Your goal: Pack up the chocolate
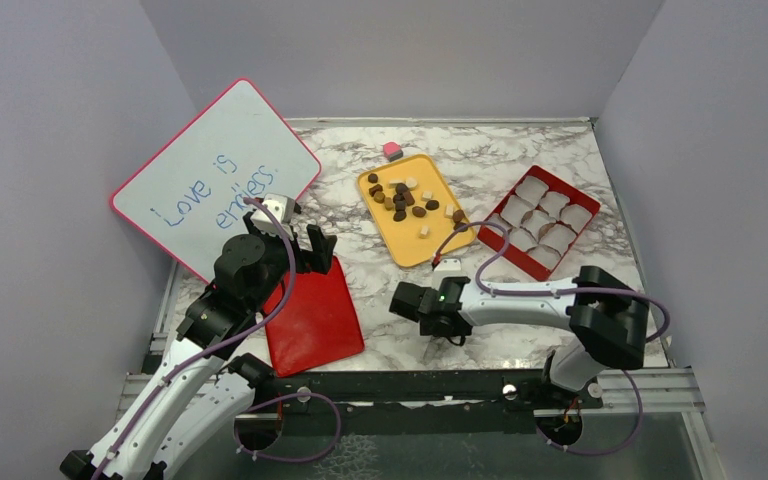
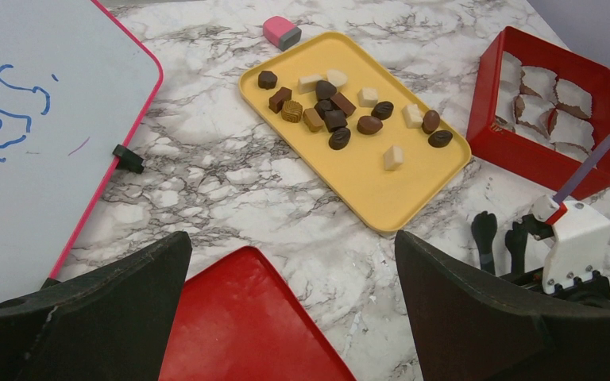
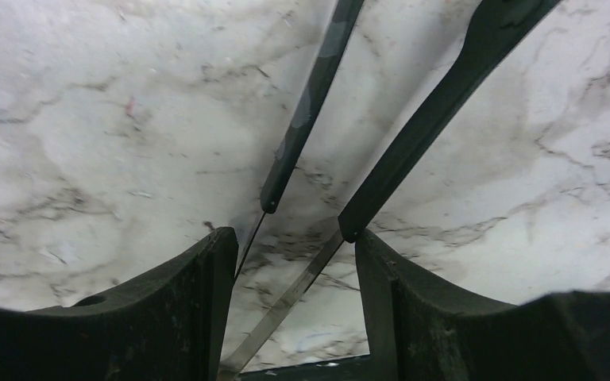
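**Task items.** The chocolate (image 2: 334,121) lies loose on one yellow tray (image 1: 410,250) near the table centre. Eighteen pieces can be counted in the left wrist view: five cream-white and thirteen in dark or lighter brown.

**Surroundings, referenced to the tray in the top view.**
- One red box (image 1: 508,256) lies at 3 o'clock, lined with white paper cups. Their count is not legible.
- One pink cube (image 1: 392,151) sits at 11 o'clock, just beside the tray rim.
- One whiteboard (image 1: 210,170) leans at 9 o'clock.
- One flat red lid (image 1: 315,315) lies at 7 o'clock.

**Tools.**
- Left gripper (image 2: 292,246): jaws spread wide, holding nothing, above the far corner of the red lid.
- Right gripper (image 3: 295,238): at 6 o'clock, low over the marble. Its jaws stand partly apart on either side of one pair of tweezers (image 3: 413,143). They do not clamp it.
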You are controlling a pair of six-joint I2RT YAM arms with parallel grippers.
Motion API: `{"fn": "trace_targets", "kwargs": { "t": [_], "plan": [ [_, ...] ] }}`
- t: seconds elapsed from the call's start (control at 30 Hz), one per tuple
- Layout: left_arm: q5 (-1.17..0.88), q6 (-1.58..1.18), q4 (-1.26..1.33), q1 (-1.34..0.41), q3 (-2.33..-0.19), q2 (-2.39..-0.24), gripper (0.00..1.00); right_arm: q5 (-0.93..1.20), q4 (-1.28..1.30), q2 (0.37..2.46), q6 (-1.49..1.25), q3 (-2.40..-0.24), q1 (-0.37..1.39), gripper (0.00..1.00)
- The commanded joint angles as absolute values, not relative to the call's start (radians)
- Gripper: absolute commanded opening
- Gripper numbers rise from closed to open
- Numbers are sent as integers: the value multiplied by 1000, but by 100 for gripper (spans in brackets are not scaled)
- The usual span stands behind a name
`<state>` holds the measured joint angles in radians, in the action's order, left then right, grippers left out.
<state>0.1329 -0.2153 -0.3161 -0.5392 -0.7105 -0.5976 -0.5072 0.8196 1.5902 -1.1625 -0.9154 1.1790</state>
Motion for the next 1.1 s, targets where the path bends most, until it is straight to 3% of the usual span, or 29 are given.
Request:
{"fn": "trace_targets", "kwargs": {
  "t": [0.0,0.2,0.47,0.57,0.77,1.07],
  "plan": [
    [153,-202,-308,-543,-700,-590,99,-486,724,1467,-1048,-808,1186,60],
    [150,-200,-308,-543,-701,-592,99,-400,556,1346,-838,-716,1186,56],
    [150,-201,-308,-543,-699,-589,99,-414,507,1360,-648,-720,1186,52],
    [150,-201,-308,-543,-697,-590,99,-447,552,1379,-682,-751,1186,52],
    [152,-200,-308,-543,-698,-591,99,-463,657,1386,-927,-786,1186,66],
    [153,-199,-308,-543,-695,-585,99,-485,664,1458,-1095,-770,1186,56]
  ]
}}
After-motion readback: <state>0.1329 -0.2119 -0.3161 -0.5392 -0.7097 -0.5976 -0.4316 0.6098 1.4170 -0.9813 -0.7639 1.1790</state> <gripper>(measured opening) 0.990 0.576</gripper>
